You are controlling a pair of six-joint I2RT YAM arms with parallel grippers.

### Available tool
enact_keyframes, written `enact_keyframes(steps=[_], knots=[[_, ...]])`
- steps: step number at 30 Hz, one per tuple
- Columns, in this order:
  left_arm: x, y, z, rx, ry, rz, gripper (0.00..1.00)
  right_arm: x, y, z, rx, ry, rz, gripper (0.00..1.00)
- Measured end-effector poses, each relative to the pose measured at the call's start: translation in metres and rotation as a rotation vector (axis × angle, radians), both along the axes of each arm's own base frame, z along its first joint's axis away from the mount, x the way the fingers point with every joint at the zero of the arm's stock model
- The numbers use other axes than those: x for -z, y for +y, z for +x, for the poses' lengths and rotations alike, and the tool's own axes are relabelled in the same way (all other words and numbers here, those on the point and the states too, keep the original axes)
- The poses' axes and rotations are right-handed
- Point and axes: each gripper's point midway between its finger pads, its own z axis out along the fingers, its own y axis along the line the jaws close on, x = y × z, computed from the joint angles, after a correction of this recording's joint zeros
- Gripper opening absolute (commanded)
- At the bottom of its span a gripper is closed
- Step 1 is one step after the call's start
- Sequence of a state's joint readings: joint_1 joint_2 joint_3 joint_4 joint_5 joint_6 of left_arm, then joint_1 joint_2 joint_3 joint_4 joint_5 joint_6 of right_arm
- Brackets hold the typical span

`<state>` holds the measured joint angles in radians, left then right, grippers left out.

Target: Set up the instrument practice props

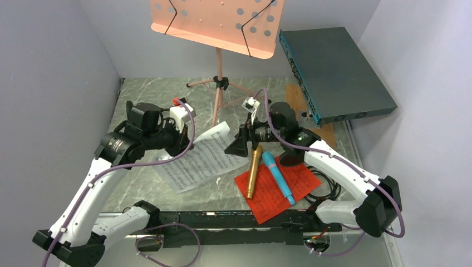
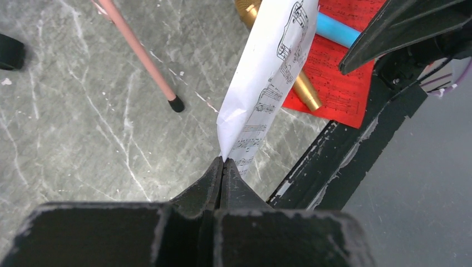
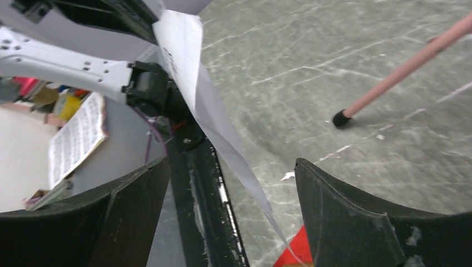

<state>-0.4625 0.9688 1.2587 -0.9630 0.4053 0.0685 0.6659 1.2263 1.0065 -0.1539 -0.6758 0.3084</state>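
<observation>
The pink hole-punched music desk (image 1: 217, 25) stands on its tripod legs (image 1: 220, 83) at the back. My left gripper (image 1: 177, 149) is shut on an edge of the white sheet-music page (image 1: 200, 158); in the left wrist view its tips (image 2: 222, 161) pinch the page (image 2: 267, 83), which curls up off the table. My right gripper (image 1: 236, 147) is open, and the page's (image 3: 195, 83) far edge runs between its fingers (image 3: 345, 211). The gold microphone (image 1: 254, 172) and blue microphone (image 1: 278, 178) lie on the red page (image 1: 275, 186). I cannot make out the black poles.
A dark-teal box (image 1: 337, 75) leans at the back right over a wooden board (image 1: 300, 103). A black rail (image 1: 234, 222) runs along the near edge, with cables (image 1: 325, 192) at the right. A pink tripod leg (image 2: 142, 53) ends close to the lifted page.
</observation>
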Motion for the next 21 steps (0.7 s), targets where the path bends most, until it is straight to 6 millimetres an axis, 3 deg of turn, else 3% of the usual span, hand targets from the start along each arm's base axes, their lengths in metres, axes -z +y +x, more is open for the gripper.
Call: enact_keyframes(steps=[9, 12, 14, 18, 21], knots=[[0.003, -0.009, -0.008, 0.06, 0.022, -0.039, 0.0, -0.006, 0.011, -0.026, -0.141, 0.073, 0.133, 0.46], [0.001, -0.011, -0.011, 0.076, 0.016, -0.056, 0.03, -0.009, 0.012, -0.031, -0.164, 0.087, 0.164, 0.2], [-0.001, -0.012, -0.014, 0.085, 0.005, -0.069, 0.22, -0.009, 0.012, -0.033, -0.169, 0.096, 0.174, 0.0], [-0.01, -0.013, -0.018, 0.094, -0.023, -0.097, 0.72, -0.011, 0.01, -0.035, -0.163, 0.094, 0.178, 0.0], [-0.019, -0.013, -0.021, 0.091, -0.043, -0.129, 0.92, -0.014, 0.007, -0.037, -0.166, 0.061, 0.172, 0.0]])
